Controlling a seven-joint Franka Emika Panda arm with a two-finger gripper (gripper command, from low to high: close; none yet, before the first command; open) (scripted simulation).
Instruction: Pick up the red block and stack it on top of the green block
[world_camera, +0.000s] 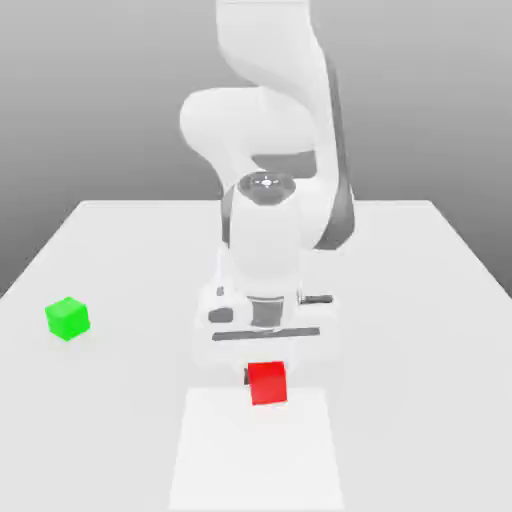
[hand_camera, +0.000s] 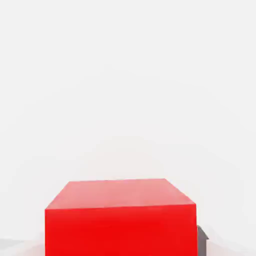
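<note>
Nearest the camera in the exterior view, the red block (world_camera: 267, 384) sits low in the frame, just right of centre, on the white bench (world_camera: 420, 330), directly beneath the gripper (world_camera: 262, 372). The jaws are closed down on the red block, which sits between them; a dark finger edge shows against its left face in that view, and another dark edge shows beside the cube at the lower right of the hand view, where the red block (hand_camera: 120, 220) fills the lower centre. The cube has no long axis, so orientation is not a concern.

The governing relation is lateral: the green block (world_camera: 67, 318) lies well apart, at the middle left of the exterior view and slightly farther back than the red one. Judged next step: lift, carry toward the frame's left, lower onto the green cube.

The bench is flat, smooth and bare between the two cubes. Behind stands the white arm (world_camera: 265, 130) against a grey backdrop.
</note>
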